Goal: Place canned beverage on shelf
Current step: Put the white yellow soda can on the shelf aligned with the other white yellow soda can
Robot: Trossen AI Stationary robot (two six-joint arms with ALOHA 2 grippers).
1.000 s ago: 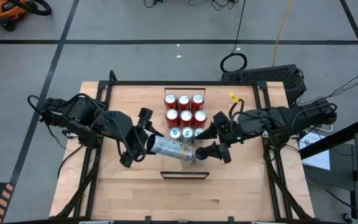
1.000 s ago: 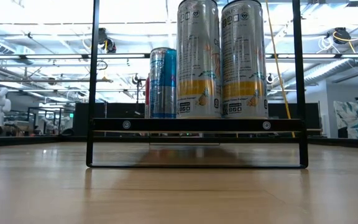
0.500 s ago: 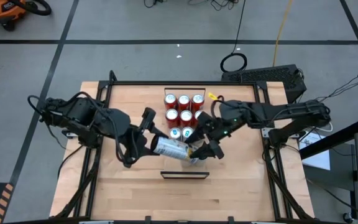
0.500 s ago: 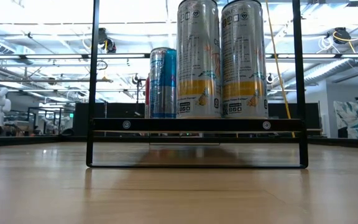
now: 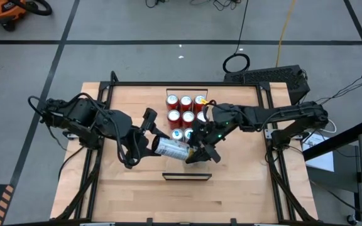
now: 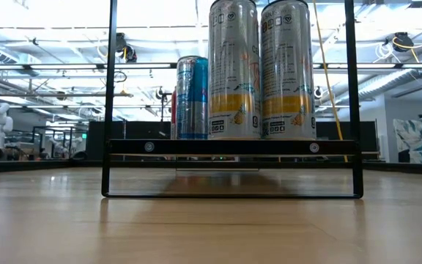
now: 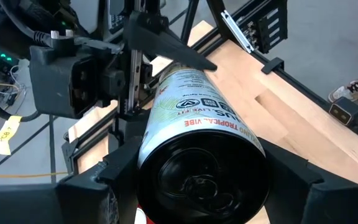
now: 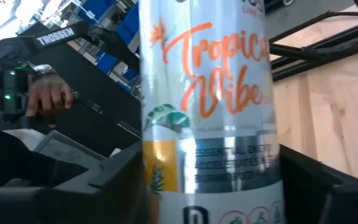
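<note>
A slim silver can with orange "Tropical Vibe" lettering hangs nearly level above the table's middle, between my two grippers. My left gripper is shut on its left end. My right gripper has come in from the right, and its fingers stand close on either side of the can's right end. The shelf, a rack with a black frame, reaches back under the standing cans, with its front end just in front of the held can. Its top holds red, teal-topped and tall silver cans. My left gripper pinches the can's wall near its left end between its two fingers. They come from the table's left, slanting a little downward, and lie along the can. The can sticks out beyond them nearly level, clear of the table. My right gripper's fingers flank the can's other end; whether they touch it I cannot tell.
Behind the held can stands a block of red cans and teal-topped cans. In the low view, two tall silver cans and a blue one stand on the shelf. A person's hand shows beyond the table.
My right gripper has moved toward the table's left and a little down, turning as it went, until its fingers stand around the held can's right end. The can and my left gripper have kept their place.
</note>
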